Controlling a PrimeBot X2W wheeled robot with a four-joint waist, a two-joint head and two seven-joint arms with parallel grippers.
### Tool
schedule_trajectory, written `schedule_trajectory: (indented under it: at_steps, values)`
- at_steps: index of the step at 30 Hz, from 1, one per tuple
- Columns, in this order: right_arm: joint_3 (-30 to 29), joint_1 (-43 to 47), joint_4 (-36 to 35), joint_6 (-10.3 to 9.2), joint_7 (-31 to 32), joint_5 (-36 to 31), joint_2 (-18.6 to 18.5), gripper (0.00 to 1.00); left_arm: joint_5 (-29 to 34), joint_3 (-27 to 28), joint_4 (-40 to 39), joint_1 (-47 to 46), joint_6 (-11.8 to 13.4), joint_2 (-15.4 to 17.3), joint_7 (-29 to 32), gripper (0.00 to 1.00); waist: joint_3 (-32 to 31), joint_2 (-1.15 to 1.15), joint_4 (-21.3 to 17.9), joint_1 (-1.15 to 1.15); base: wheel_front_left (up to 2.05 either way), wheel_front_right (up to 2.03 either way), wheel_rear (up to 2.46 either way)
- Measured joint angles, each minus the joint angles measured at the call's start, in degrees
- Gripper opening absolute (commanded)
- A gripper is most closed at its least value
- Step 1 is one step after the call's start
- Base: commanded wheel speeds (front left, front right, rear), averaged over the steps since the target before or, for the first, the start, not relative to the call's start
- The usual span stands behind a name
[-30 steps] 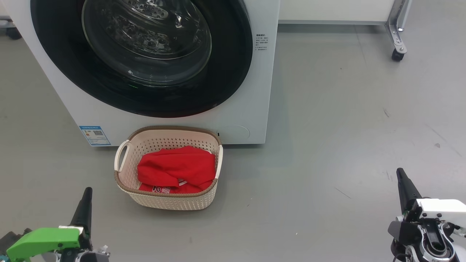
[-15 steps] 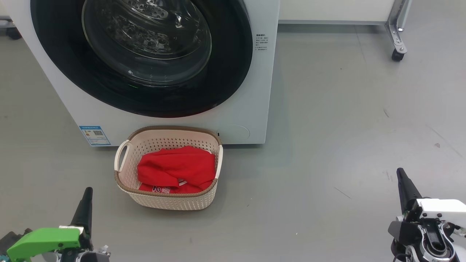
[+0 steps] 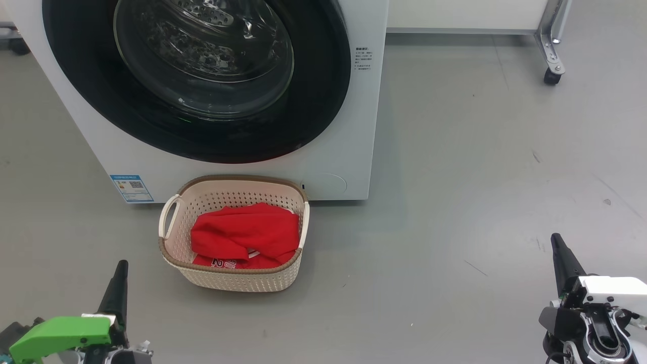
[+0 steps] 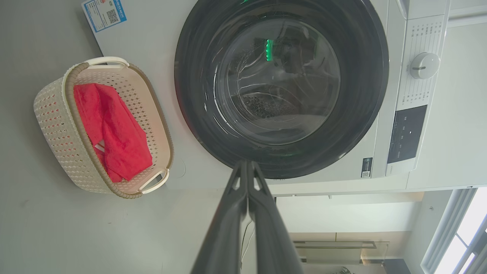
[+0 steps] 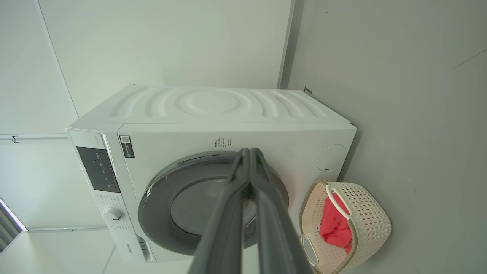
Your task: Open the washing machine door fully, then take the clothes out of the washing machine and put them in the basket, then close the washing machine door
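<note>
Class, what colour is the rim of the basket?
Brown, with a woven look; the basket rim shows best in the head view.

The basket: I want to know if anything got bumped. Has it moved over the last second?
No. The basket stays put, just right of the blue sticker on the washing machine.

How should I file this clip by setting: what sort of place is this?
Likely a laundry corner in a lab or test room: a white front-loading washing machine, a cream basket of red clothes on grey floor, and a caster-footed metal frame.
</note>
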Motion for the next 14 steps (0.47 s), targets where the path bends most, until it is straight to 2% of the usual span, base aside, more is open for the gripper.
schedule_trajectory:
  at_steps: [14]
  values:
    - [0.0, 0.0, 0.0, 0.00, 0.0, 0.0, 0.0, 0.00, 0.0, 0.1, 0.0, 0.0, 0.0, 0.0, 0.0, 0.00, 0.0, 0.00, 0.0, 0.00, 0.00, 0.00, 0.00]
